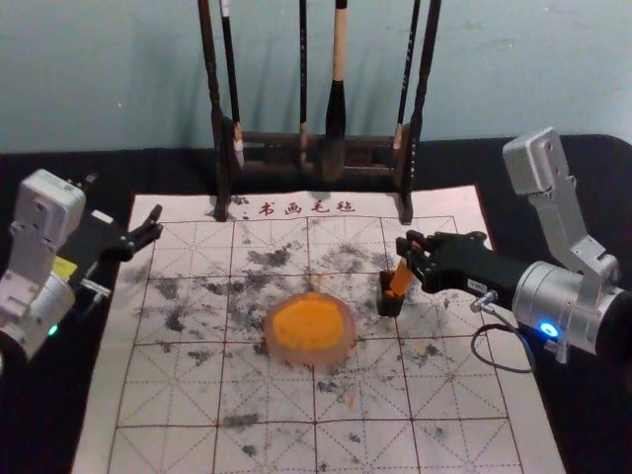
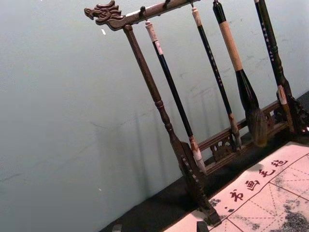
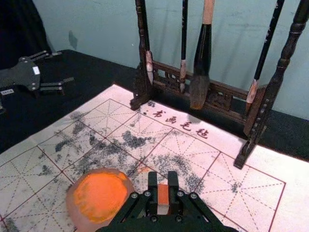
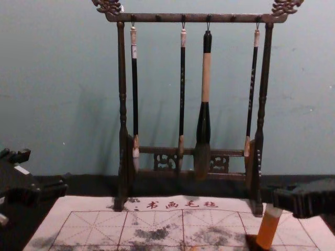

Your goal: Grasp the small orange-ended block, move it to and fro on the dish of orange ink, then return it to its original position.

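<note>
My right gripper (image 1: pixel 411 259) is at the right of the mat, shut on the block (image 1: pixel 400 278); the right wrist view has this gripper (image 3: pixel 162 180) with the block (image 3: pixel 163 195) between its fingers. Tilted, with its orange part downward, the block (image 4: pixel 269 228) overlaps the small black holder (image 1: pixel 390 301); whether its lower end is inside, I cannot tell. The dish of orange ink (image 1: pixel 309 328) lies left of the holder. My left gripper (image 1: pixel 122 205) stays parked open at the far left, and its tips edge into the left wrist view (image 2: pixel 160 227).
A dark wooden rack (image 1: pixel 370 148) with hanging brushes (image 4: pixel 203 99) stands behind the writing mat (image 1: pixel 267 395). A black cloth (image 1: pixel 588 415) lies around the mat. A cable loops below my right wrist.
</note>
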